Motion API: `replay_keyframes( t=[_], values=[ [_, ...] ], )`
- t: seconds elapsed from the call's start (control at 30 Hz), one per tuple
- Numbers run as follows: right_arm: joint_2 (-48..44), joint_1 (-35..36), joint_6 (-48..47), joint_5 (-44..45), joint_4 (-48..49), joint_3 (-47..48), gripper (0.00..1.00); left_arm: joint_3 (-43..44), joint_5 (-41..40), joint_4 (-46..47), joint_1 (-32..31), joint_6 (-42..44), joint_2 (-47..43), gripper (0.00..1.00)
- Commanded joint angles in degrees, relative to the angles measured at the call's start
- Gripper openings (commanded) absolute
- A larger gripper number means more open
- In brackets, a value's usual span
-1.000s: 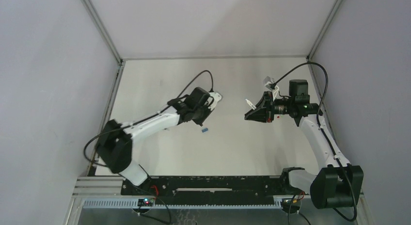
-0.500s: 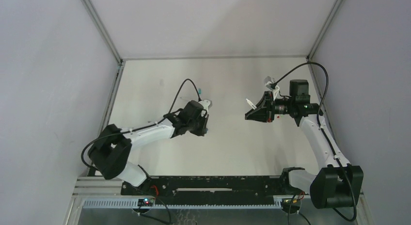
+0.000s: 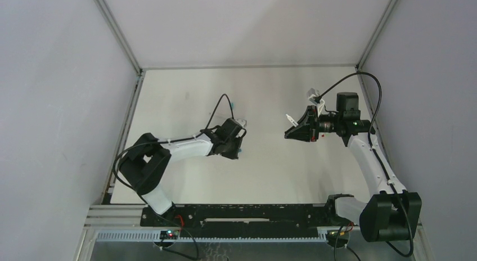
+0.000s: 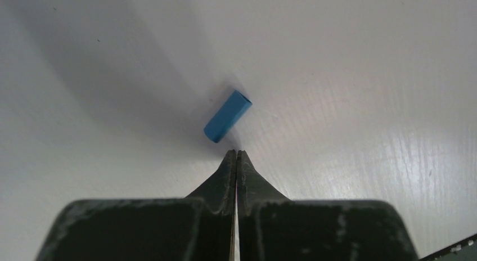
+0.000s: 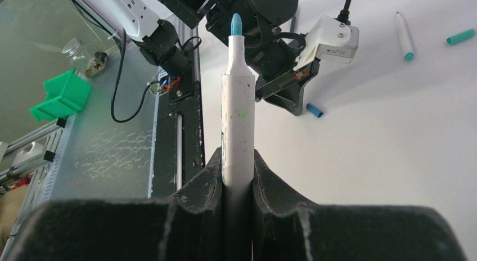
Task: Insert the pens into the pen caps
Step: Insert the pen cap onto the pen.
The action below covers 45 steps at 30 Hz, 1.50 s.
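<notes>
The left claw had pulled nearer and clenched empty; the blue pen cap lay ungrasped at its twelve o'clock. The right claw gripped a blue-tipped pen.

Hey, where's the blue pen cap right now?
In the left wrist view the blue cap lies flat on the white table, just beyond the shut tips of the left gripper, not held.
</notes>
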Motion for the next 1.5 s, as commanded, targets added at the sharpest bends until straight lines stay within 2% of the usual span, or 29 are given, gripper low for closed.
replay_keyframes(
  t=[0.0, 0.17, 0.5, 0.63, 0.87, 1.1, 1.17, 1.23, 1.27, 1.33, 1.37, 1.47],
  values=[
    [-0.90, -0.27, -0.24, -1.67, 0.68, 2.40, 0.00, 4.30, -4.75, -2.50, 0.03, -1.51, 1.53, 0.00],
    [-0.89, -0.27, -0.25, -1.63, 0.67, 2.40, 0.00, 7.66, -8.12, -5.15, 0.49, -1.95, 3.76, 0.00],
    [-0.98, -0.35, -0.34, -1.68, 0.67, 2.40, 0.00, 14.01, -6.76, -5.39, 1.65, -1.14, 8.78, 0.01],
    [-1.07, -0.36, -0.35, -1.67, 0.63, 2.40, 0.00, 13.81, -7.95, -5.69, 1.88, -1.22, 7.91, 0.01],
    [-1.08, -0.35, -0.31, -1.80, 0.67, 2.40, 0.00, 6.53, -12.34, -1.58, 1.84, 0.20, -5.29, 0.04],
    [-1.16, -0.43, -0.54, -1.55, 0.51, 2.40, 0.00, -5.96, -14.24, 15.60, 1.80, 2.98, -29.73, 0.06],
    [-1.16, -0.42, -0.50, -1.57, 0.47, 2.40, 0.00, -8.69, -16.09, 19.03, 1.76, 3.52, -36.03, 0.14],
    [-1.16, -0.43, -0.49, -1.63, 0.48, 2.39, 0.00, -10.87, -18.49, 22.07, 1.83, 3.98, -40.72, 0.30],
    [-1.16, -0.40, -0.48, -1.63, 0.48, 2.40, 0.00, -12.33, -19.49, 23.61, 1.84, 4.49, -42.42, 0.42],
    [-1.24, -0.44, -0.54, -1.64, 0.49, 2.38, 0.00, -15.10, -22.12, 26.05, 2.02, 3.26, -44.96, 0.73],
    [-1.31, -0.44, -0.51, -1.66, 0.53, 2.39, 0.00, -15.80, -21.86, 26.25, 2.51, 2.48, -45.55, 0.82],
    [-1.42, -0.44, -0.63, -1.39, 0.45, 2.40, 0.00, -16.34, -15.64, 25.66, 3.77, -0.06, -44.59, 0.88]
  ],
)
